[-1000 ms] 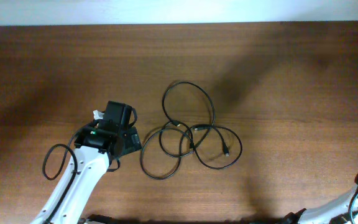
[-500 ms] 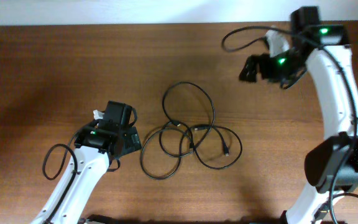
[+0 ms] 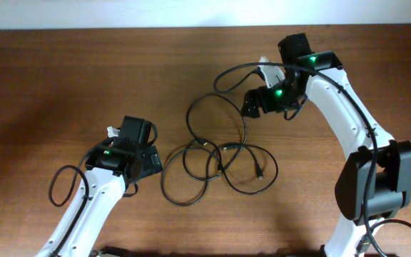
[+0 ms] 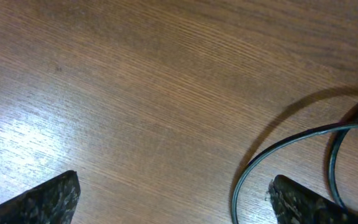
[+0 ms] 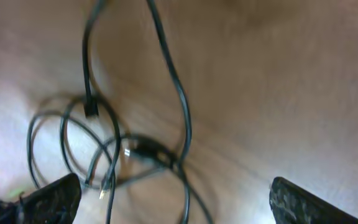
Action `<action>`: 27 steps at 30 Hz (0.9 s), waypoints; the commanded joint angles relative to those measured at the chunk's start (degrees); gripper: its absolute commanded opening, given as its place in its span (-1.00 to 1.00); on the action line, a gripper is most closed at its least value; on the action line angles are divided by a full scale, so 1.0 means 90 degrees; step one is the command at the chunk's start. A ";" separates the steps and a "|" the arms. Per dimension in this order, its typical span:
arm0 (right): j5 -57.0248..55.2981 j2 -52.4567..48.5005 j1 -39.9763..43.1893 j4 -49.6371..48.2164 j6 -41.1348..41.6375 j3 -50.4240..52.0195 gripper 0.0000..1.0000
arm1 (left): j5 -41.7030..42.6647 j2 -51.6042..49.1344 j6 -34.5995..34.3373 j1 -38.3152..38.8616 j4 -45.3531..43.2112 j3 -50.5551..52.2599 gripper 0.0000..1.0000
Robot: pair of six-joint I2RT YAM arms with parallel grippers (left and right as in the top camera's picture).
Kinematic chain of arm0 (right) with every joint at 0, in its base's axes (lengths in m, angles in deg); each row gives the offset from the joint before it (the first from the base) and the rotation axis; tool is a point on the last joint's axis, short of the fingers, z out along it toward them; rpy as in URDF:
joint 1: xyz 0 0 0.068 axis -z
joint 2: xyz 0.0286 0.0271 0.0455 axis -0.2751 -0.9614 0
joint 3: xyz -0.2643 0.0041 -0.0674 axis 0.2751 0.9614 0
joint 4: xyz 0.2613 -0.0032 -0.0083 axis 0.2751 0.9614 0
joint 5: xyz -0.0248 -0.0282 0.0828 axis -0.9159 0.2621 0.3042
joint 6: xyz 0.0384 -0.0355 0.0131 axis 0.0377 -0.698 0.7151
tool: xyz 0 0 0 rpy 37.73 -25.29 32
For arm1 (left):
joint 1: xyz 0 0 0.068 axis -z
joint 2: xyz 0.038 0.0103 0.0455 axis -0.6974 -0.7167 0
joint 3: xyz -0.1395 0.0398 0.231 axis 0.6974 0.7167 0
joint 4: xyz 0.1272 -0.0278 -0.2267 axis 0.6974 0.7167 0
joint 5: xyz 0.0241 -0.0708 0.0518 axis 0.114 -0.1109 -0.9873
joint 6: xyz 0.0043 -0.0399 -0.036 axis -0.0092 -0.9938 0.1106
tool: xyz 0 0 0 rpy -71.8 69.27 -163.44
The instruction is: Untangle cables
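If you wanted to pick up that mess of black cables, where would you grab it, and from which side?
I'd take the big loop of the cables, at its arc farthest from the knot, coming straight down. There it is a single strand lying flat with bare table on both sides, so fingers can straddle it. The open right gripper is nearest.

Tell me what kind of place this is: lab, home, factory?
Probably a robotics lab or test bench, though that's not certain. The white left arm and right arm are mounted at a wood-grain table with a tangle of thin black cables on it. A plain pale wall runs behind.
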 commanded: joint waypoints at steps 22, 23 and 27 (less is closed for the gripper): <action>-0.2370 -0.0342 -0.1226 0.2025 0.0012 -0.3449 -0.92 | -0.0024 -0.0010 0.0102 -0.0022 0.0005 0.0002 0.98; -0.2533 -0.0289 -0.1226 0.2169 0.0010 -0.4063 -0.92 | -0.0024 -0.0010 0.0102 -0.0022 0.0005 0.0002 0.98; -0.2676 -0.0260 -0.1239 0.2344 0.0010 -0.6530 -0.92 | -0.0024 -0.0010 0.0102 -0.0022 0.0005 0.0002 0.98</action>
